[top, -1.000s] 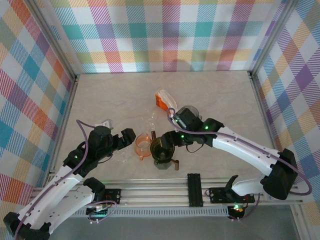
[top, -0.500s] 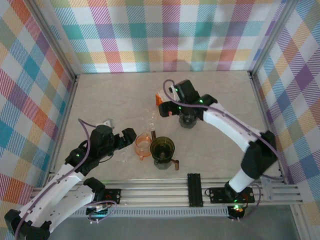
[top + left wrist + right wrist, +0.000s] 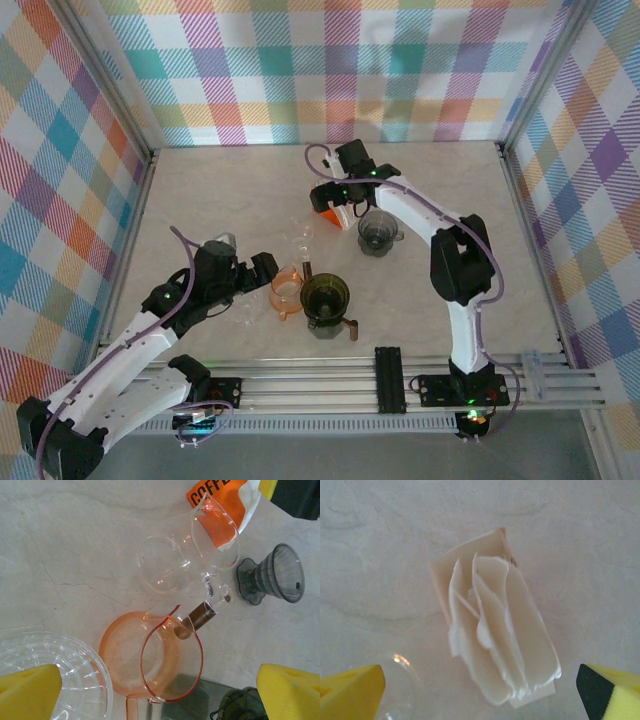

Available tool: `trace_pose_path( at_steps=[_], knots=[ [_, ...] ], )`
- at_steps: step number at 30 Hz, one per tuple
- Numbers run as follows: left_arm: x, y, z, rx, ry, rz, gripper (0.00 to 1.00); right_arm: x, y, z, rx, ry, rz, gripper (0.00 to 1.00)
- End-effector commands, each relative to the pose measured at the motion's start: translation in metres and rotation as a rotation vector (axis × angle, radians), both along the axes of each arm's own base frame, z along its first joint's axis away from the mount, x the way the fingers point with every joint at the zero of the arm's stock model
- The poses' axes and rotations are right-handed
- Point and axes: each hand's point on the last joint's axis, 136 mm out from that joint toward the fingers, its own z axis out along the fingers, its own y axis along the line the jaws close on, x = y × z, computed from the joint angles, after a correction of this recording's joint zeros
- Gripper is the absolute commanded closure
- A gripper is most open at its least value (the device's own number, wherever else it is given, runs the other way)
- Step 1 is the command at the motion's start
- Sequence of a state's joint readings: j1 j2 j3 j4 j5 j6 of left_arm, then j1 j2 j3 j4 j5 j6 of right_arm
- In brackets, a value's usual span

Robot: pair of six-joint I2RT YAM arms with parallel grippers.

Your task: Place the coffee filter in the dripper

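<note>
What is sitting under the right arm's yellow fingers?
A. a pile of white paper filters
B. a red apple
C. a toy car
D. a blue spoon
A: in the right wrist view, white paper filters stand fanned out on the table between the wide-open fingers, which are not touching them.

Filter packet (image 3: 328,203) left of dripper (image 3: 377,232), pitcher (image 3: 286,292) well nearer (dark jug (image 3: 325,298) beside it)

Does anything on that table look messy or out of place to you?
The orange coffee filter pack stands upright near the middle of the table, mouth ragged, and its white filters poke out fanned and uneven, not neatly stacked. The right claw hovers open above them. Nothing looks spilled or broken.
</note>
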State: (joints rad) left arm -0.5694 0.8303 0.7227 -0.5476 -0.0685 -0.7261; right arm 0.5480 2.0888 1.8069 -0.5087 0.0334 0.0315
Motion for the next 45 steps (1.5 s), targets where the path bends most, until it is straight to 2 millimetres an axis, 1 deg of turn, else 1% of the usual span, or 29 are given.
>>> trace_pose_path(
  at_steps=[1,5,8,13,24,30,35,43,45],
  knots=[
    [0.009,-0.003,0.018,0.016,-0.055,-0.012,0.00,0.016,0.012,0.002,-0.005,-0.045,0.051,0.01],
    [0.014,-0.005,0.015,0.034,-0.051,-0.014,0.00,0.027,0.014,-0.012,-0.031,-0.041,0.047,0.01],
    [0.017,-0.006,0.012,0.050,-0.040,-0.014,0.00,0.032,0.016,-0.023,-0.042,-0.027,0.052,0.01],
    [0.022,-0.008,0.008,0.063,-0.026,-0.015,0.00,0.041,0.015,-0.034,-0.071,-0.031,0.035,0.01],
    [0.026,-0.009,0.004,0.079,-0.017,-0.011,0.00,0.046,0.015,-0.053,-0.084,-0.002,0.003,0.01],
    [0.028,-0.011,0.002,0.080,-0.011,-0.013,0.00,0.051,0.003,-0.060,-0.121,0.001,-0.069,0.08],
    [0.027,-0.010,0.000,0.081,-0.007,-0.014,0.00,0.056,-0.016,-0.062,-0.124,0.024,-0.176,0.15],
    [0.027,-0.011,0.000,0.078,-0.007,-0.013,0.00,0.064,-0.040,-0.061,-0.129,0.038,-0.318,0.18],
    [0.026,-0.010,-0.001,0.080,-0.005,-0.013,0.00,0.066,-0.044,-0.062,-0.127,0.048,-0.339,0.16]
  ],
)
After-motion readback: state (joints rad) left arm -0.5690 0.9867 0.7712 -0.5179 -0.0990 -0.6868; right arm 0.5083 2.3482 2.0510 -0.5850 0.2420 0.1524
